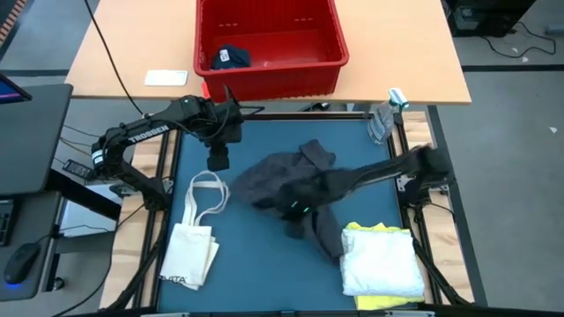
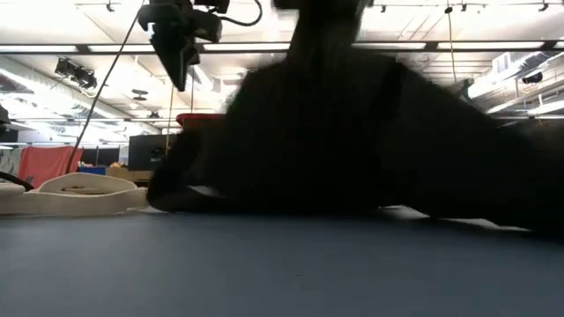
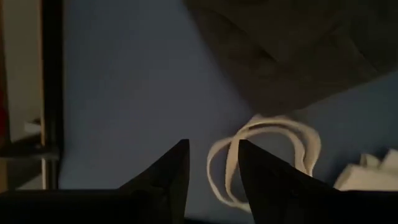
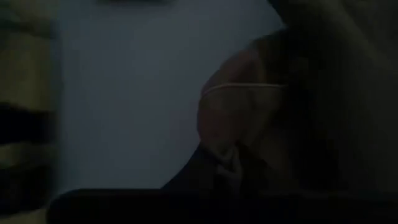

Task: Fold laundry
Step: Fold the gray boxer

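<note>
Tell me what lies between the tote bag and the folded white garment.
High view: a dark grey cloth on the blue mat, between tote bag and white garment.

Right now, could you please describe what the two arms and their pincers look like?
Both arms are dark. The left arm carries white TROSSEN lettering and a black cable above it; its pincer has two dark, pointed, wedge-shaped fingers. The right arm is plain dark, with a small green light near its pincer.

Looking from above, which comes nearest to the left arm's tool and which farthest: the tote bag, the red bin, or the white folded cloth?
From the left tool:
1. Tote bag, handles just below it.
2. Red bin, up on the wooden table.
3. White folded cloth, far right corner.
</note>
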